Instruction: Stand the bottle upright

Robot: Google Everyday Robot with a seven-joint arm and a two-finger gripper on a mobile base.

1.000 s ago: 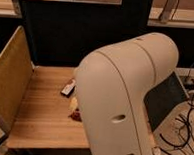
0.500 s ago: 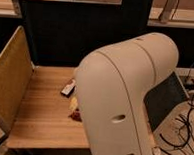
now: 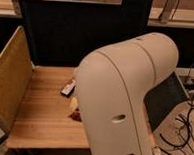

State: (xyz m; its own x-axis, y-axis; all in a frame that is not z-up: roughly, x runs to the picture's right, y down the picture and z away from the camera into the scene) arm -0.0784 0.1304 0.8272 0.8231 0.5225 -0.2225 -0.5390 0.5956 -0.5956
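Bottle identity is the first doubt: nothing on the wooden table (image 3: 42, 123) reads plainly as one. The likeliest candidate is a small dark-and-pale object (image 3: 68, 87) lying flat near the middle of the table, just left of the arm's edge. Nearer to the camera lie a yellowish scrap (image 3: 74, 101) and a reddish item (image 3: 76, 114), each partly hidden behind the arm.

The main risk, as I judge it, is working blind. The bulky white arm (image 3: 124, 94) fills the centre and right of the view and covers whatever lies on the right half of the table. If the bottle is in fact under there, a reach could knock it sideways or roll it toward an edge unseen. If the dark-and-pale object is the bottle, a grasp taken on a lying, round body may slip, or tip it over again on release. The neighbouring scraps could also be swept along.

The gripper is out of sight, somewhere beyond or below the arm, and it is open, but I cannot tell how far it stands from the candidate object. A tall yellowish panel (image 3: 7, 81) bounds the table's left side; cables (image 3: 187, 123) trail on the right.
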